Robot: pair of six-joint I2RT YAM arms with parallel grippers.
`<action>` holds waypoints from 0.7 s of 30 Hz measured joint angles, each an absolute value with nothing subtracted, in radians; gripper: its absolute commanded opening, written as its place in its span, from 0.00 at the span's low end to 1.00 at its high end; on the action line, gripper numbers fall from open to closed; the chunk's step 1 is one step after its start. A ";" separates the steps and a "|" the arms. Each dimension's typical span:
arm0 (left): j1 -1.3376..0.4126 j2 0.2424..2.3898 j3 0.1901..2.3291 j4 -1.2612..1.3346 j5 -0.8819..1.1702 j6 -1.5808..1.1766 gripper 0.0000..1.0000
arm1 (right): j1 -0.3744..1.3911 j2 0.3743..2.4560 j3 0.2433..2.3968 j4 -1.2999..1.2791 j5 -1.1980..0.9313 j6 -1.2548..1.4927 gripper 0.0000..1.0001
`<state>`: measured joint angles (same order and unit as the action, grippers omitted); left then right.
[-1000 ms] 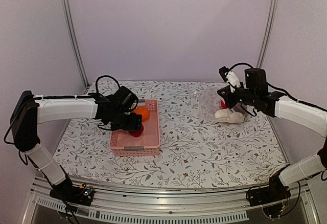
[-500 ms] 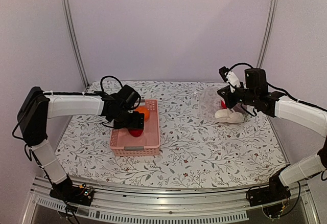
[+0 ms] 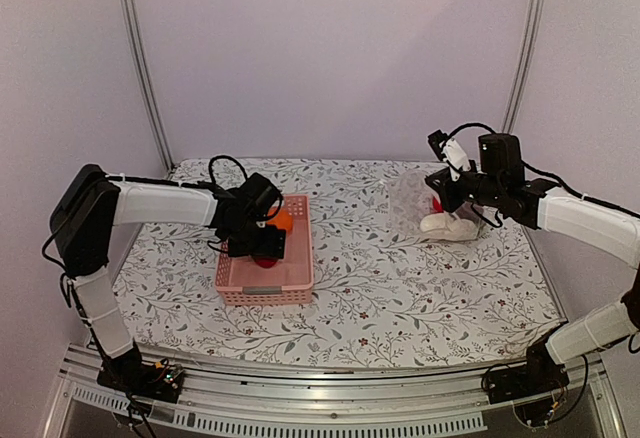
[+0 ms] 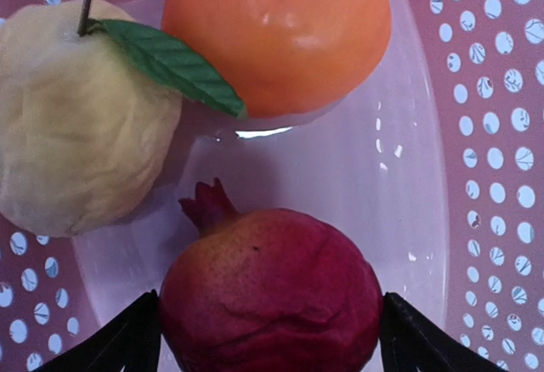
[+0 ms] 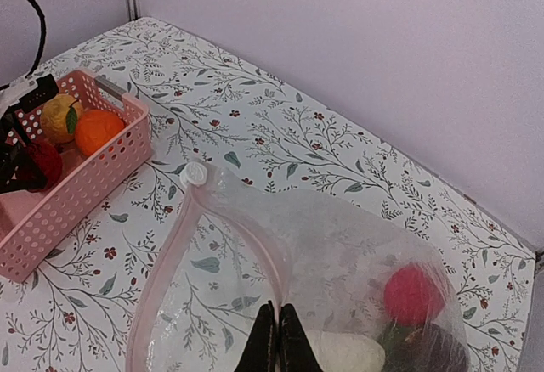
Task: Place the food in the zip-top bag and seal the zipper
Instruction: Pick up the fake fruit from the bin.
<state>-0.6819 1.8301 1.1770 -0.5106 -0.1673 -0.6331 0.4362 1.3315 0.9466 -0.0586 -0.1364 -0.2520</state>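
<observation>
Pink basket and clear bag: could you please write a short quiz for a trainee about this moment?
1. True or false: the left gripper is closed tight on the orange fruit.
2. Which fruit sits between the left gripper's fingers?
3. What does the right gripper pinch: A) pink basket, B) zip-top bag, C) nothing?

Key: 1 false. 2 the dark red pomegranate. 3 B.

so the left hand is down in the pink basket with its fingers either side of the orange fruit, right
Not quite. The left hand is down in the pink basket, but its open fingers straddle the dark red pomegranate. The orange fruit lies beyond it, untouched. The left wrist view shows this.
</observation>
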 measured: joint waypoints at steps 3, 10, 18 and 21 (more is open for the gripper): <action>-0.681 1.835 1.177 -0.511 -0.168 -0.629 0.86 | 0.436 1.334 0.947 -0.058 -0.137 -0.252 0.00; -0.680 1.835 1.180 -0.511 -0.167 -0.617 0.77 | 0.436 1.343 0.947 -0.059 -0.136 -0.252 0.00; -0.680 1.824 1.218 -0.546 -0.164 -0.613 0.74 | 0.436 1.344 0.947 -0.059 -0.137 -0.252 0.00; -0.680 1.793 1.225 -0.573 -0.165 -0.613 0.73 | 0.436 1.344 0.947 -0.059 -0.137 -0.252 0.00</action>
<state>-0.6796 1.7927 1.2255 -0.5728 -0.1654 -0.6132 0.4362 1.3437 0.9466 -0.0586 -0.1371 -0.2520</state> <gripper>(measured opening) 0.745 0.005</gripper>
